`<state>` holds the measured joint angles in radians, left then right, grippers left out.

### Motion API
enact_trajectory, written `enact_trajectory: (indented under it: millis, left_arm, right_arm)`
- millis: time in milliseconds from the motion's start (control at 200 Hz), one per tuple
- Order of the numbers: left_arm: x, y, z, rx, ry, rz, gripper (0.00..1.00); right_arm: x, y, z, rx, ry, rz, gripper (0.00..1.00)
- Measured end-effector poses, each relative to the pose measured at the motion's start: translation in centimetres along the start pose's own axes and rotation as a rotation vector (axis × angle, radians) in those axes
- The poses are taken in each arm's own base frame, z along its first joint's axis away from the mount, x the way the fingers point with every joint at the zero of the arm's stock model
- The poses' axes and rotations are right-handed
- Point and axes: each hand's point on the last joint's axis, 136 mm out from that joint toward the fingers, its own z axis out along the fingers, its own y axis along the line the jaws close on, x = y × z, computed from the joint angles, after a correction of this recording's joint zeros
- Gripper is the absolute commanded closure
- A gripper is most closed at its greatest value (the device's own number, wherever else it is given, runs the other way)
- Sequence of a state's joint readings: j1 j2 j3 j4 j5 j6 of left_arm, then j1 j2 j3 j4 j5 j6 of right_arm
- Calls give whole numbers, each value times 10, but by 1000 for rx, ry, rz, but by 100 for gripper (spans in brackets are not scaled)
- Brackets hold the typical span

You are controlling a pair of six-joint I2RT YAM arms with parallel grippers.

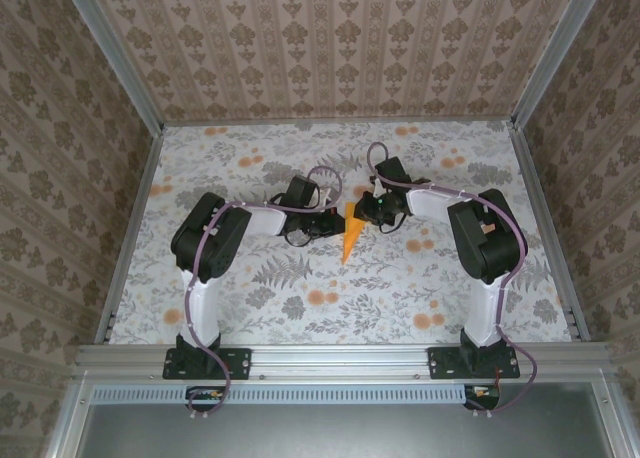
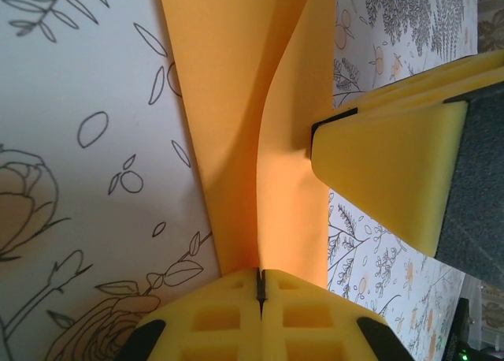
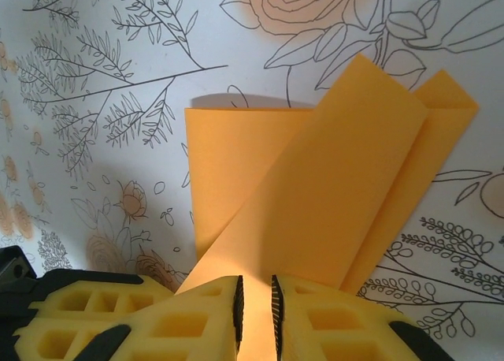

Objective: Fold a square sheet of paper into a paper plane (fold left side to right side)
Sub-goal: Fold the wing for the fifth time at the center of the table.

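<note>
From above, paper plane (image 1: 348, 236) too small for me to read creases; upper end hidden under right gripper (image 1: 366, 216). Left wrist view cuts off its far end. Right wrist view: near end lost between fingers (image 3: 197, 314).

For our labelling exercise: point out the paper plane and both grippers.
paper plane (image 3: 315, 195): right wrist view, folded flap.
left gripper (image 2: 260, 286): left wrist view, between fingertips.
right gripper (image 3: 256, 298): right wrist view, between fingertips.
</note>
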<state>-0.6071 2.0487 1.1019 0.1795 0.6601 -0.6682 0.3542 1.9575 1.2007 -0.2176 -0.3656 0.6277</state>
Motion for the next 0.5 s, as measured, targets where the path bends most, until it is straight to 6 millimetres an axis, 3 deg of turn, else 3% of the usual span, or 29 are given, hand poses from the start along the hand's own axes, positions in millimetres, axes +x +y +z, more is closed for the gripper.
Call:
enact_trajectory:
  millis: [295, 500]
  left_arm:
    - [0, 0, 0, -3, 5, -4, 100]
    - [-1, -3, -2, 2, 3, 2, 80]
  right_arm:
    - [10, -14, 4, 34, 10, 18, 90]
    - [10, -15, 5, 26, 1, 20, 91]
